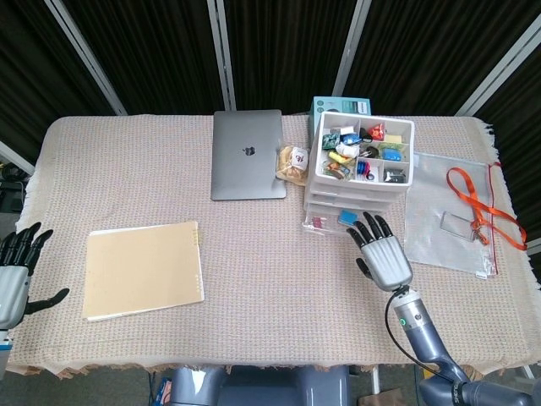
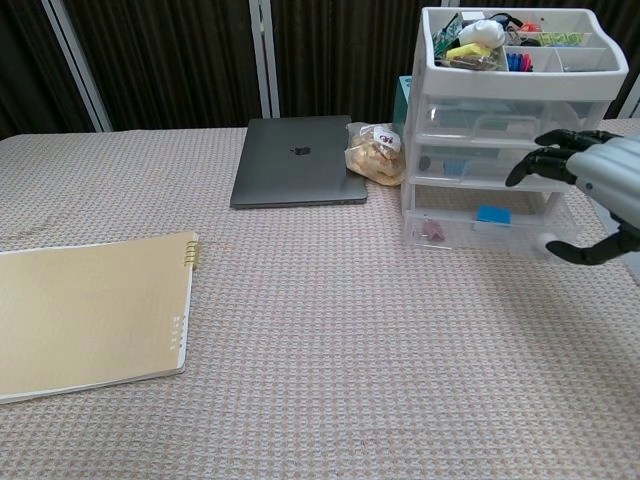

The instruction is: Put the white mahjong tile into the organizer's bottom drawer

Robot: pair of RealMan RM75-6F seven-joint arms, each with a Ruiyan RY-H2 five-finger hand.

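The white organizer [image 1: 363, 161] [image 2: 520, 80] stands at the back right with its clear bottom drawer [image 1: 325, 224] [image 2: 460, 236] pulled out. A small blue-topped tile [image 1: 348, 217] [image 2: 492, 214] lies inside that drawer, free of any hand. A tiny pink item [image 2: 432, 230] sits at the drawer's left end. My right hand [image 1: 380, 254] [image 2: 600, 190] hovers just in front of the drawer's right side, fingers spread and holding nothing. My left hand [image 1: 17, 271] hovers at the table's left edge, fingers apart and empty; it appears in the head view only.
A shut grey laptop [image 1: 247, 154] [image 2: 298, 175] and a snack bag [image 1: 293, 163] [image 2: 373, 152] lie left of the organizer. A tan spiral notebook [image 1: 144, 269] [image 2: 90, 312] lies front left. A clear pouch [image 1: 448, 211] with an orange lanyard [image 1: 478, 199] lies right of the organizer.
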